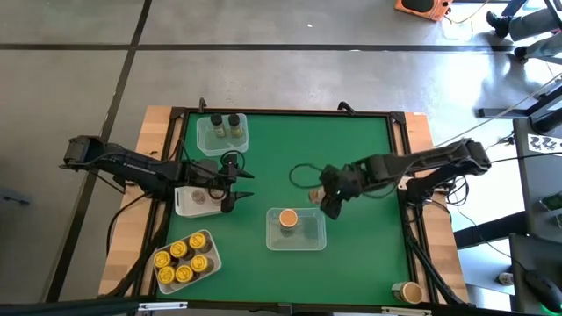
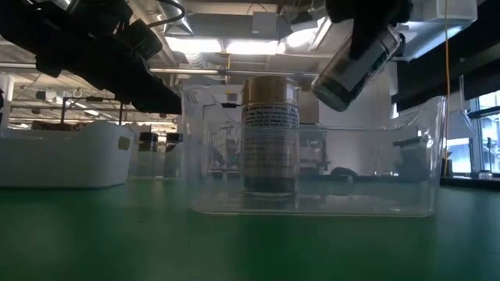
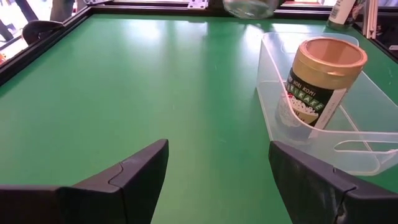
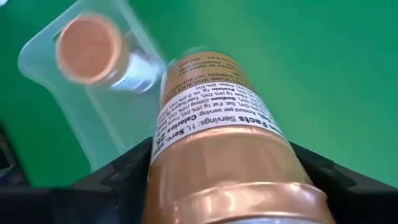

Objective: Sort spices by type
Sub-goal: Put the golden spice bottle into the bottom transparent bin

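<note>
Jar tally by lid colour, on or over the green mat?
Yellow: 6
Dark: 2
Orange-tan: 2, one in the clear tray, one in the right gripper
Brownish-grey: 1
Unclear, beside the yellow ones: 1
Total: 12

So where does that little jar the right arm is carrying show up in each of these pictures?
High view: the carried jar is barely seen at the right tool, just right of centre.
Low view: tilted, top right, above the clear tray.
Left wrist view: only a blurred sliver at the top edge.
Right wrist view: fills the middle.
Shared landmark: the orange-lidded jar standing in the clear tray.
</note>
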`<state>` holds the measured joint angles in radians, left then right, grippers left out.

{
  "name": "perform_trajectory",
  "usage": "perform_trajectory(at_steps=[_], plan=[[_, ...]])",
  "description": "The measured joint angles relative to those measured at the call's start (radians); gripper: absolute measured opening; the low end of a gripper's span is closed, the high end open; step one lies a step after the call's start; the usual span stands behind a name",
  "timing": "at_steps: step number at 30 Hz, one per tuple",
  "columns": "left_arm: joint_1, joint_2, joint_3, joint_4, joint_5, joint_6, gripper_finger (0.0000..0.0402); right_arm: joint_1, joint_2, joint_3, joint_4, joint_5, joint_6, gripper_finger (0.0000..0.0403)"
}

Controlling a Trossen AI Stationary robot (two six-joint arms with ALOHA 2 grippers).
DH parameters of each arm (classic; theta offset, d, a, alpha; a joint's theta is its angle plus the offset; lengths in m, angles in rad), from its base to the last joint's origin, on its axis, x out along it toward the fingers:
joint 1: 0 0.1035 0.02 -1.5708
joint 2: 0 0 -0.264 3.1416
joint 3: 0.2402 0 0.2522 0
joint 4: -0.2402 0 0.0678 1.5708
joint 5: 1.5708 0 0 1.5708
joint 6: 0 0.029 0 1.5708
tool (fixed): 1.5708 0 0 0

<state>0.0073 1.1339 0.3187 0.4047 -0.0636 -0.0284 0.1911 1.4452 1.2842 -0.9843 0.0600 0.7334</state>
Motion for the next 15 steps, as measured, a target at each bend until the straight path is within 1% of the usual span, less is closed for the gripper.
perform_trajectory(at_steps=[4,7,9,15], plan=[[0.0,0.0,0.0,-0.003,0.0,0.0,0.0276,0.061,0.063,0.022,0.039,-0.057,0.031,0.0282],[0.0,0.0,0.0,-0.002,0.0,0.0,0.0276,0.094,0.089,0.025,0.083,-0.082,0.069,0.0282],[0.0,0.0,0.0,-0.002,0.0,0.0,0.0276,0.112,0.107,0.025,0.11,-0.08,0.091,0.0282],[0.0,0.0,0.0,0.0,0.0,0.0,0.0276,0.124,0.179,0.025,0.18,-0.127,0.099,0.0282]])
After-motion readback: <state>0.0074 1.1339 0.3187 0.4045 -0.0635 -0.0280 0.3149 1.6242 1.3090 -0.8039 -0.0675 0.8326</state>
